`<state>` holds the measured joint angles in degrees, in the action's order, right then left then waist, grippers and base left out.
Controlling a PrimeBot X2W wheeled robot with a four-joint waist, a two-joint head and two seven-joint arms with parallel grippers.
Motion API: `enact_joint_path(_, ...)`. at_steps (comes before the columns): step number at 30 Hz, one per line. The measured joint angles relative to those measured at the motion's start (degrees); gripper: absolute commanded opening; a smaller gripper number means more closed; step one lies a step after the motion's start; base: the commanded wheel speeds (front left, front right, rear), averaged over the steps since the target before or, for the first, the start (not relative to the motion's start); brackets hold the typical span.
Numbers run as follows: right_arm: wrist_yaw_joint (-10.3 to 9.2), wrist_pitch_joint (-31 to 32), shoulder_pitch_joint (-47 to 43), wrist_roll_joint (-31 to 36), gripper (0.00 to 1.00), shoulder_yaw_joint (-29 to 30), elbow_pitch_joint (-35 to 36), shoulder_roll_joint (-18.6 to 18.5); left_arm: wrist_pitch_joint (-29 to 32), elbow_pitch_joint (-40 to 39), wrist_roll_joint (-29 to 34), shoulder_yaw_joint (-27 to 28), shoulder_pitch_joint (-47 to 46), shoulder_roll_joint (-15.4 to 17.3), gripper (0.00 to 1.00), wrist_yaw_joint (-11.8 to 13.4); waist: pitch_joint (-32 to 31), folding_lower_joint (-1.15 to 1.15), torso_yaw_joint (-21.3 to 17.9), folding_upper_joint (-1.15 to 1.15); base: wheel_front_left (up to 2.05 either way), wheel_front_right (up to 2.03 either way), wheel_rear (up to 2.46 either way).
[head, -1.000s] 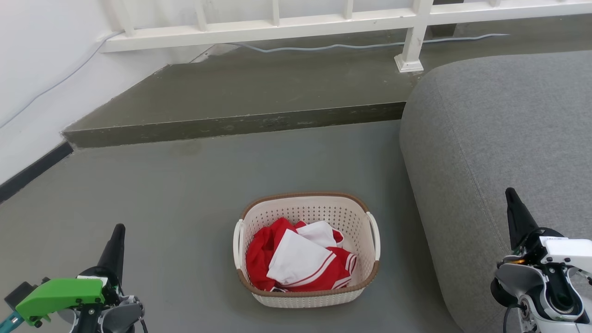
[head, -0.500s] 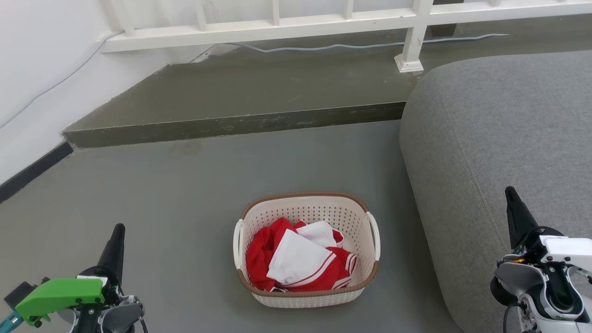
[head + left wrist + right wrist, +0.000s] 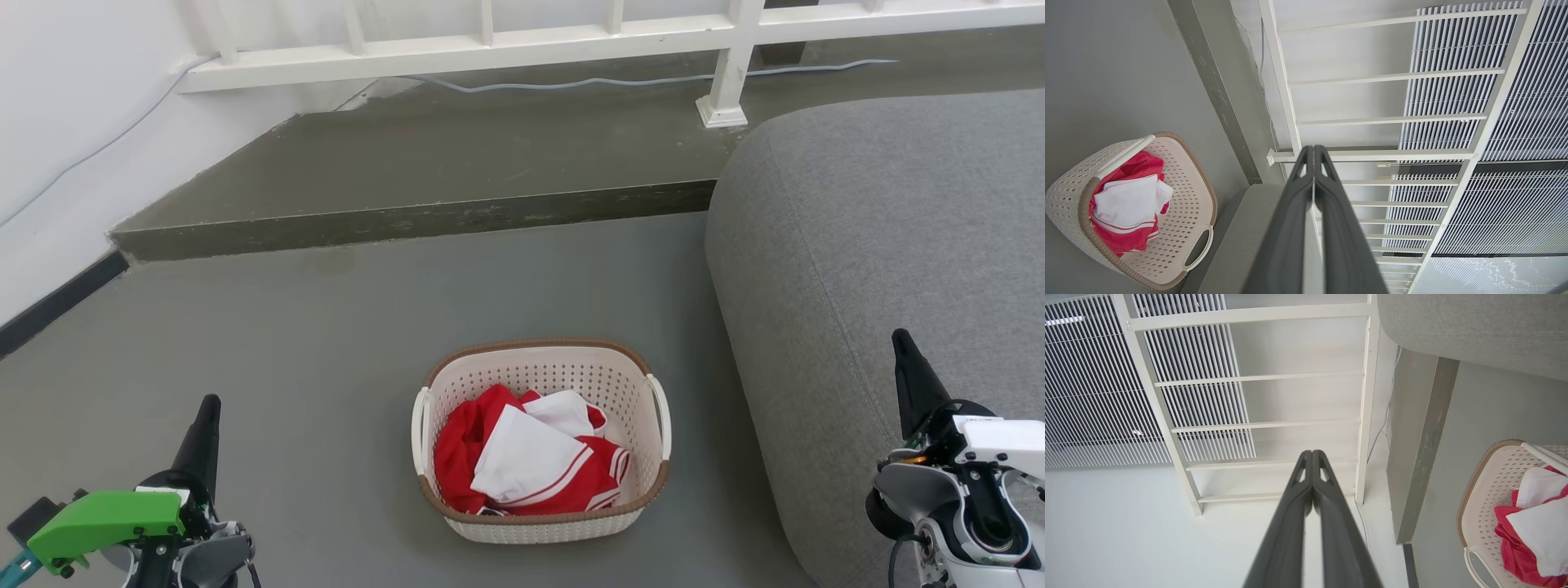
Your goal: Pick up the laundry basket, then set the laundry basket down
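Head camera looks steeply down from high onto the floor (image 3: 326, 343). The two wrist cameras flank the laundry basket (image 3: 543, 371), rolled sideways, facing the white railing (image 3: 1388, 120) ahead. All three views share that basket.

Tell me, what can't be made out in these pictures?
- Head view: bottom of the laundry basket, covered by red and white clothes.
- Right wrist view: half the basket, cut off by the edge.
- Head view: the grey cushion, cut off at the right edge.

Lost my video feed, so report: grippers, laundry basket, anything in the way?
Left gripper shut, empty. Right gripper shut, empty, before the grey sofa. Laundry basket on floor between them, clothes inside, ungripped. Sofa close on its right.
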<state>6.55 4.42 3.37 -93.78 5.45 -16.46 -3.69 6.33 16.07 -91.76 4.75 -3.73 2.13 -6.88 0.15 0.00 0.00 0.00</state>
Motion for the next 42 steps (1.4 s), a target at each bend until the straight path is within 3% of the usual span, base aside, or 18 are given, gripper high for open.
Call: enact_joint_path(42,0.0,0.15,0.03,0.0,0.0,0.12,0.14,0.08,0.0,-0.14,0.0,0.0,0.0,0.0,0.0,0.0,0.01,0.0,0.0,0.0,0.0,0.0,0.0)
